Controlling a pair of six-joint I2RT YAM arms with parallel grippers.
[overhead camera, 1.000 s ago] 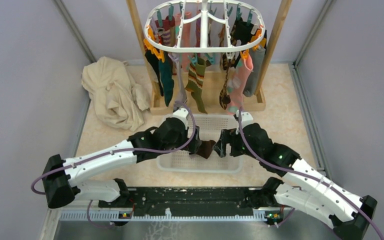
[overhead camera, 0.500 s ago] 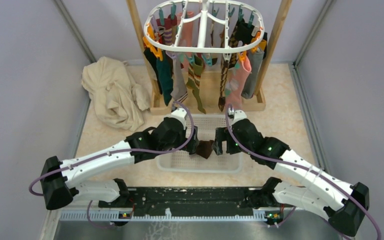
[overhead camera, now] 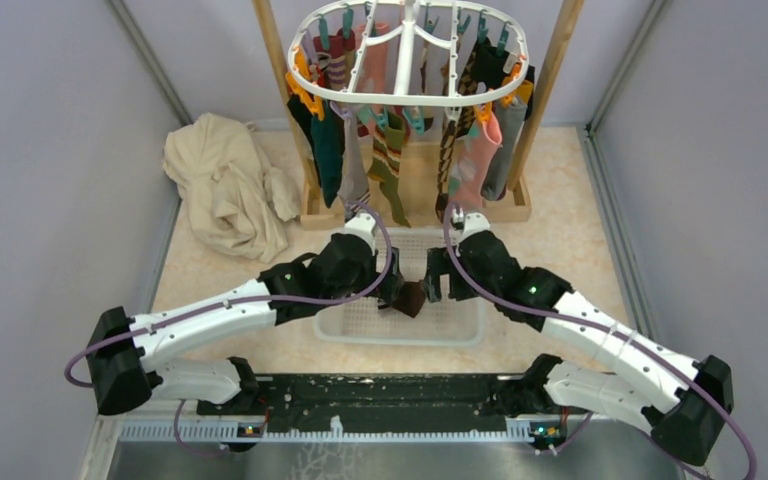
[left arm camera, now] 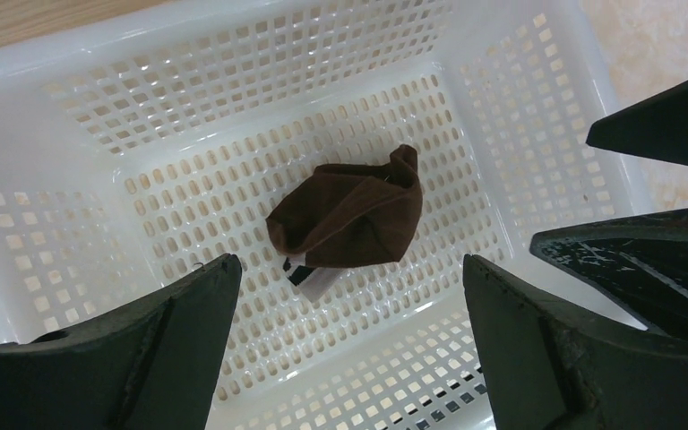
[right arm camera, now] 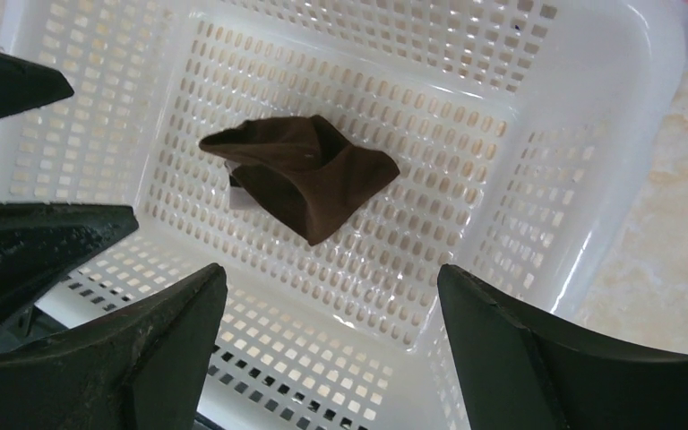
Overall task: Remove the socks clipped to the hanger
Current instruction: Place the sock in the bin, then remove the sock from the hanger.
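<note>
The white oval hanger [overhead camera: 407, 98] hangs in a wooden frame at the back, with several socks [overhead camera: 392, 165] clipped to it in green, grey, striped, argyle and pink. A brown sock [overhead camera: 411, 297] lies loose on the floor of the white mesh basket [overhead camera: 400, 332]; it also shows in the left wrist view [left arm camera: 348, 219] and the right wrist view [right arm camera: 306, 176]. My left gripper [left arm camera: 349, 309] and my right gripper [right arm camera: 331, 313] both hover over the basket, open and empty, facing each other above the brown sock.
A crumpled beige cloth [overhead camera: 225, 185] lies on the floor at the left. The wooden frame's posts [overhead camera: 543, 95] and base [overhead camera: 412, 212] stand just behind the basket. Grey walls close in both sides.
My right arm has drawn a little left and back toward the basket. The hanger has swung and its socks have shifted a little. The brown sock lies still.
</note>
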